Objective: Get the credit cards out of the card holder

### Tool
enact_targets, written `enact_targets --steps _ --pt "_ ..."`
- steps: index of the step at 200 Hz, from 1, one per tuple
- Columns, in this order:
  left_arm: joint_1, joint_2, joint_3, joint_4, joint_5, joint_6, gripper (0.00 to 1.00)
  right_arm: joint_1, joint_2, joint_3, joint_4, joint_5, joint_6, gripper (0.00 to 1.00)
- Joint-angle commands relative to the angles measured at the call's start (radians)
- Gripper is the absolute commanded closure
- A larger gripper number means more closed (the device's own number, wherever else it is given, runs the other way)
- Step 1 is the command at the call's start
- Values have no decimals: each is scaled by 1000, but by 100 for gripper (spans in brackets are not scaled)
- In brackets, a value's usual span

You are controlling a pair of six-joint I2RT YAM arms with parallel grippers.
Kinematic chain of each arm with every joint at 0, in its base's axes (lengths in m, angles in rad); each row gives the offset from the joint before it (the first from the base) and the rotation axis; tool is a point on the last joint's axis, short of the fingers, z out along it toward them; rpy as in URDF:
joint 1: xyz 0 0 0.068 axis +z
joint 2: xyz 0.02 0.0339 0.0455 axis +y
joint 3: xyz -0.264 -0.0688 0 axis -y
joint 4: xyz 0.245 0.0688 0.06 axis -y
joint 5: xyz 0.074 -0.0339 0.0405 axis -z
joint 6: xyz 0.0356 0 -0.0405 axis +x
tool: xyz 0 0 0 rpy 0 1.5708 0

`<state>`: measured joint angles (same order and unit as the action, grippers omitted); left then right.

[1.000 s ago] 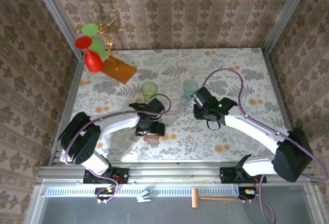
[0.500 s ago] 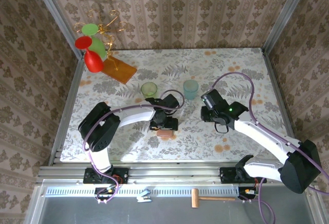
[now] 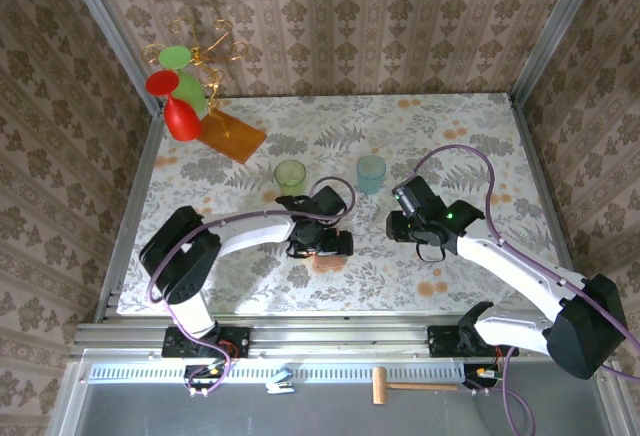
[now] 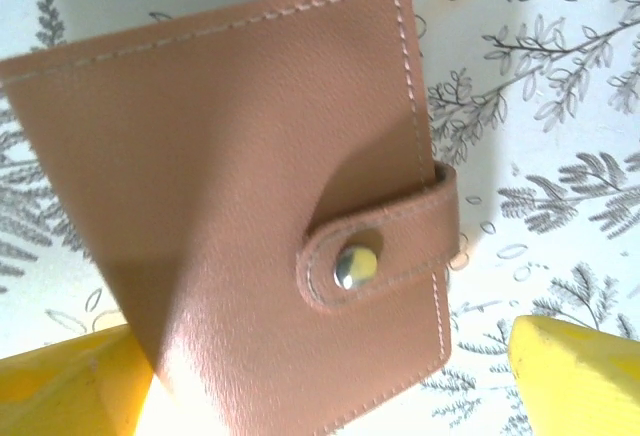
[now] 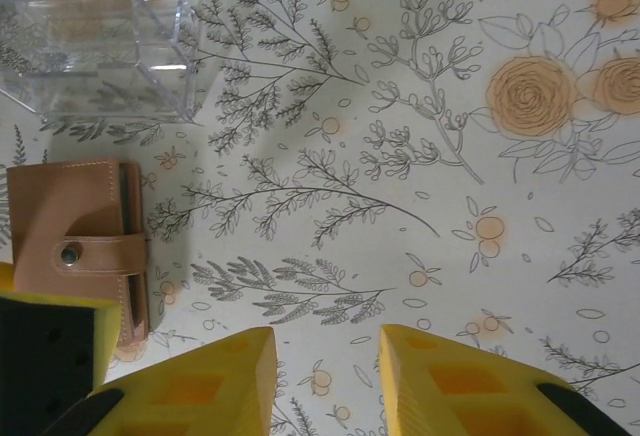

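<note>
Tan card holder (image 3: 325, 262) lies flat on the flowered table (image 3: 450, 126), near the front middle. It is folded shut, its strap snapped down over a silver stud (plain in the left wrist view). The left arm rises from its base at the near-left, bends at a dark joint over the table's left edge, and runs its white forearm rightward across the cloth. The left gripper (image 4: 320, 381) hangs over the holder, its yellow fingers (image 4: 575, 371) spread wide, one each side of the holder's end. That one stands clear of the leather; whether the other touches it, I cannot tell. The right arm folds at a joint by the near-right corner, and its forearm slants inward. The right gripper (image 5: 325, 381) points down at bare cloth to the holder's right, jaws parted on nothing. A clear plastic box (image 5: 95, 46) sits near the holder, apart from it. A green cup (image 3: 290, 174) and a blue cup (image 3: 371, 172) stand farther back.
</note>
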<state>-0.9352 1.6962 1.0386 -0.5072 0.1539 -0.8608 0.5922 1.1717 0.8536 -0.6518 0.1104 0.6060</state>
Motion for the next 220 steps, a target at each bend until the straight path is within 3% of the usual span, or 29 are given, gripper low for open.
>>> enact_targets --steps 1,53,93,129,165,220 --pt "12 -69 -45 40 26 -23 8 19 25 6 26 -53 23 65" --pt "110 -192 -164 163 89 -23 12 47 105 53 93 -134 -120 59" --pt "222 -235 -269 310 207 -39 27 56 183 52 223 -287 -419 56" --pt "298 -268 -352 440 292 -76 38 83 306 105 186 -381 -753 53" --pt "346 -314 -417 465 308 -81 38 147 400 149 173 -422 -1081 52" --pt "391 -400 -465 415 313 -52 38 156 529 268 120 -423 -1338 53"
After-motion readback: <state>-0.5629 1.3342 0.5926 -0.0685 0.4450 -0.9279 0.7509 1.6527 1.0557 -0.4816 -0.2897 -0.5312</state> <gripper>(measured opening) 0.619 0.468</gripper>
